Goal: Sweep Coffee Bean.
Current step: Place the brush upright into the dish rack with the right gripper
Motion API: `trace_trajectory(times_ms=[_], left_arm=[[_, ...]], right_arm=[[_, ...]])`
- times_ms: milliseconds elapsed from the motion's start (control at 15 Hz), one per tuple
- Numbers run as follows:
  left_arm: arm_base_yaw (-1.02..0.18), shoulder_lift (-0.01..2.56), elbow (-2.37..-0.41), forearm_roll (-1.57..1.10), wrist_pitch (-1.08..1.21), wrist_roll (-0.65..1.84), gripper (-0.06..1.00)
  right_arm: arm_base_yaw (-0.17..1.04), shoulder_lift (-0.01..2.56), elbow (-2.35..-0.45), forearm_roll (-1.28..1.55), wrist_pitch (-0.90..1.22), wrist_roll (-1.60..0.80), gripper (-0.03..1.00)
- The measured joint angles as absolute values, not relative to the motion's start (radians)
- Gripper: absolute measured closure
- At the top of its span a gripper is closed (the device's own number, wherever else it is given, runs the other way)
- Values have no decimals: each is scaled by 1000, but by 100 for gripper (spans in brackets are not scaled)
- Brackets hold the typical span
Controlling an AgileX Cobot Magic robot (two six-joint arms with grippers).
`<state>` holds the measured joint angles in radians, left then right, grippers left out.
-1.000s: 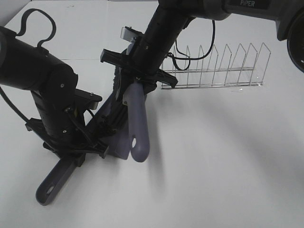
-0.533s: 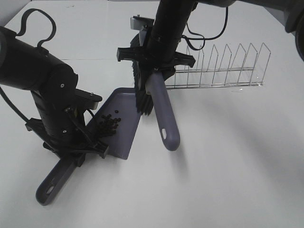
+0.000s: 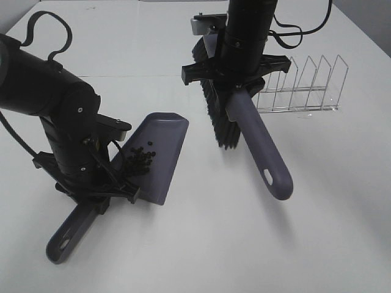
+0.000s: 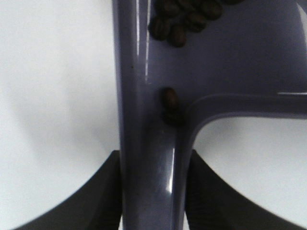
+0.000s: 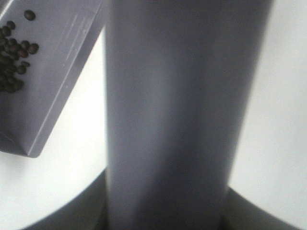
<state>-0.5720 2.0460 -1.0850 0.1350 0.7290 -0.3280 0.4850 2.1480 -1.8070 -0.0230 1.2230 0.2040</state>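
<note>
The grey-purple dustpan (image 3: pixel 160 149) lies on the white table left of centre, with the coffee beans (image 3: pixel 139 160) heaped at its rear. My left gripper (image 3: pixel 93 196) is shut on the dustpan's handle (image 3: pixel 68 233); the left wrist view shows the handle (image 4: pixel 148 167) between the fingers and beans (image 4: pixel 184 19) in the pan. My right gripper (image 3: pixel 235 78) is shut on the brush handle (image 3: pixel 264 160) and holds the brush clear of the pan, to its right, black bristles (image 3: pixel 219 119) hanging down. The right wrist view shows the handle (image 5: pixel 168 115), the pan (image 5: pixel 53 72) and beans (image 5: pixel 14 52).
A wire dish rack (image 3: pixel 302 85) stands at the back right, just behind the brush. Black cables (image 3: pixel 46 30) loop above the left arm. The table's far edge runs along the top.
My right gripper has lifted the brush off the dustpan and carried it right and back. The beans now lie uncovered in the pan. The left arm and dustpan have not moved.
</note>
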Motion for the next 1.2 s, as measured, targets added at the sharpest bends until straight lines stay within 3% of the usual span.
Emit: trace_trajectory(times_ms=[400, 600, 867, 1200], left_arm=[[-572, 2046, -1085, 135, 729, -328, 62], [-572, 2046, -1085, 134, 729, -328, 62], [-572, 2046, -1085, 131, 732, -328, 62], [-572, 2046, -1085, 130, 733, -327, 62]], right_arm=[[453, 2056, -1630, -47, 1222, 197, 67], [287, 1984, -1432, -28, 1222, 159, 67], [87, 1977, -1362, -12, 1221, 91, 67], [25, 2016, -1371, -10, 1220, 23, 67]])
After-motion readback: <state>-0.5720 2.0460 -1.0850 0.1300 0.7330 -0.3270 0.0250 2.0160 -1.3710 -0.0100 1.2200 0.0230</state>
